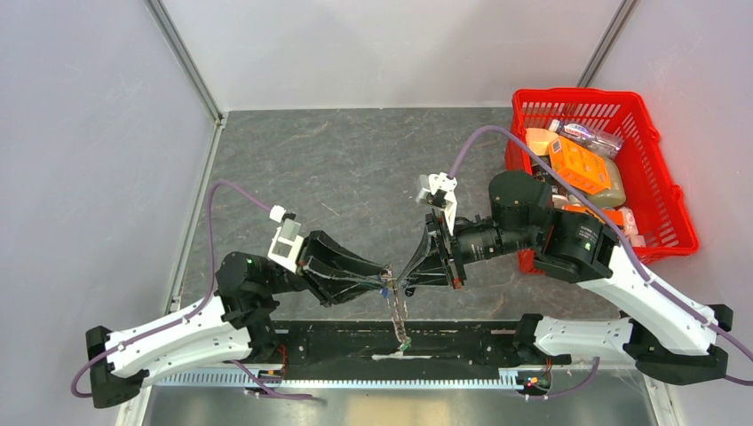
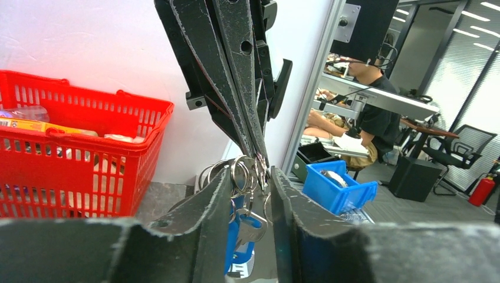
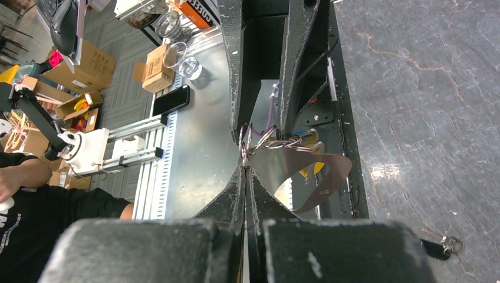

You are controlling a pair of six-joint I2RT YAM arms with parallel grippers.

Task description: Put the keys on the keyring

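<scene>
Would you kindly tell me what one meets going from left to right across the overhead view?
left gripper → keyring with its flat metal piece hanging down → right gripper → red basket

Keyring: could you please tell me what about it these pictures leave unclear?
- Top view: keyring, loop too small to trace; mainly the flat metal piece shows.
- Left wrist: blue key partly behind the left gripper.
- Right wrist: which ring the right gripper pinches; the rings overlap.
</scene>
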